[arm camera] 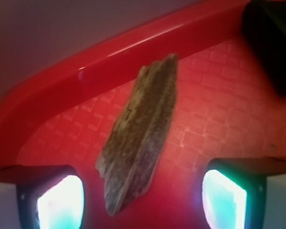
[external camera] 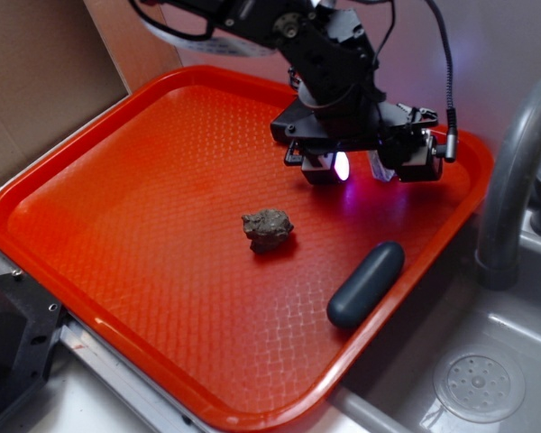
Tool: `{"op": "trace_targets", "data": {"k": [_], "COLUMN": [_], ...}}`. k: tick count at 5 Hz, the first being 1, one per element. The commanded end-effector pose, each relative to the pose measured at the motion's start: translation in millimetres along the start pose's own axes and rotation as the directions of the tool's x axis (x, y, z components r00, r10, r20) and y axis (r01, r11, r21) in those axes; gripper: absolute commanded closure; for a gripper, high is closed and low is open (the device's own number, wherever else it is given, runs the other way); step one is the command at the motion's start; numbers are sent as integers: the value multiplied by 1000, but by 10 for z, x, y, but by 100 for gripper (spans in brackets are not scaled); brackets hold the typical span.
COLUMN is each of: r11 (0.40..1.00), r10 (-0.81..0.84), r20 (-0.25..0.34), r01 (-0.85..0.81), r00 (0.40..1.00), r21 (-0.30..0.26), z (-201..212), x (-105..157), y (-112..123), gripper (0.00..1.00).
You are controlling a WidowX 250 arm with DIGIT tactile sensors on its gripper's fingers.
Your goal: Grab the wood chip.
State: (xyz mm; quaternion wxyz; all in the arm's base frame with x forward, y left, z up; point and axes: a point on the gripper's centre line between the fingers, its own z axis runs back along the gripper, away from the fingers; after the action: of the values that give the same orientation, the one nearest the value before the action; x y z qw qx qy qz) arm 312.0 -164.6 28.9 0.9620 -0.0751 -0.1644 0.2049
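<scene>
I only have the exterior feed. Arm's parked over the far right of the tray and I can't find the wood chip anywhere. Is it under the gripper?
Observer: Yes. In the wrist view the wood chip lies flat on the red tray, between the two jaws of the gripper.
Operator: Jaws closed on it yet?
Observer: No. They stand apart, with bare tray showing on both sides of the chip.
Operator: How's it oriented?
Observer: Long axis runs roughly away from the wrist camera, tilted slightly right, its far tip toward the tray's raised rim.
Operator: Anything crowding it?
Observer: A dark object sits at the upper right corner of the wrist view, apart from the chip.
</scene>
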Motion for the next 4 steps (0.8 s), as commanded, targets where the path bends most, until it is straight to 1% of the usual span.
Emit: {"op": "trace_targets", "data": {"k": [1,2,3,4], "r11": [999,993,986,983], "r10": [37,-12,-29,9], "r20": [34,47,52,41], "r01": [-37,6,20,-17], "r00": [999,999,998,999], "r21": [0,122,168,184], "z": [128,-62,-134,-193], "x": [225,259,261,327], "y": [-9,-70,-87,-41], "gripper": [0,0,0,0]}}
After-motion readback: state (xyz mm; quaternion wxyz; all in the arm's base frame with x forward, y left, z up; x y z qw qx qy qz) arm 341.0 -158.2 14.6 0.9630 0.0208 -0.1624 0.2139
